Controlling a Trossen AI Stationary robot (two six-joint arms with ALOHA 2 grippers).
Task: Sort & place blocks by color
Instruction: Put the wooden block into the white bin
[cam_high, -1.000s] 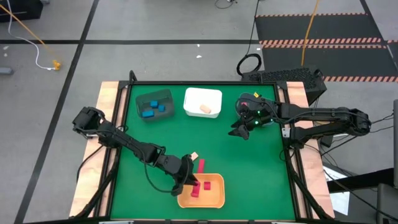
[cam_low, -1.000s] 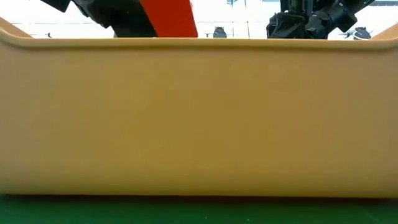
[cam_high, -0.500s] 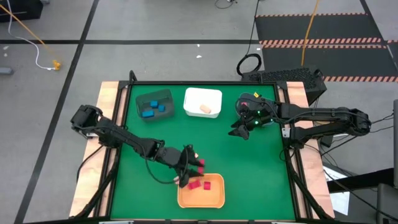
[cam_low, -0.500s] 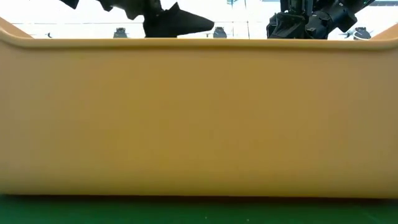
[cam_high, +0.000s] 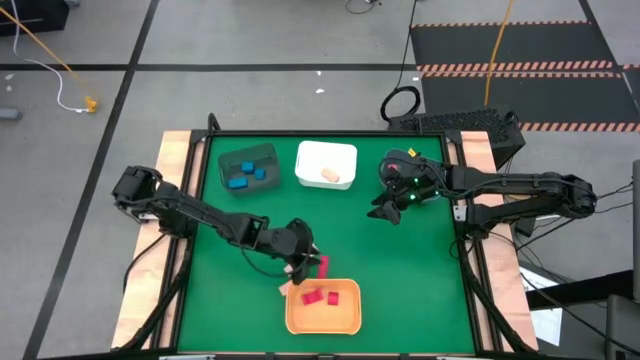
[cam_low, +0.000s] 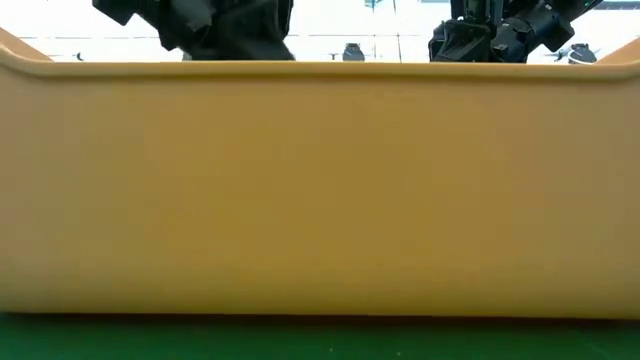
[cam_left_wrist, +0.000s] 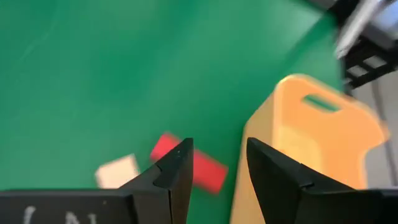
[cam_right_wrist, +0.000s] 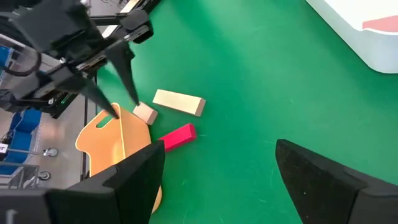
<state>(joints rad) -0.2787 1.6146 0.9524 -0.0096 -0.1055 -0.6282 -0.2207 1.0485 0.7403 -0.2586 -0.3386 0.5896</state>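
Pick-up of red bar (cam_left_wrist: 189, 165) needs left pincer (cam_left_wrist: 214, 165), open and empty, centred over it beside orange bin (cam_left_wrist: 323, 134).

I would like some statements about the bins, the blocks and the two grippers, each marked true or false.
1. The orange bin holds red blocks. True.
2. The dark bin holds tan blocks. False: it holds blue blocks.
3. A red bar lies on the green mat beside the orange bin. True.
4. The left gripper holds a red block. False: nothing is between its fingers; the red bar lies on the mat beneath it.
5. The right gripper is over the orange bin. False: it waits near the white bin, open.
6. Two tan blocks lie on the mat by the red bar. True.
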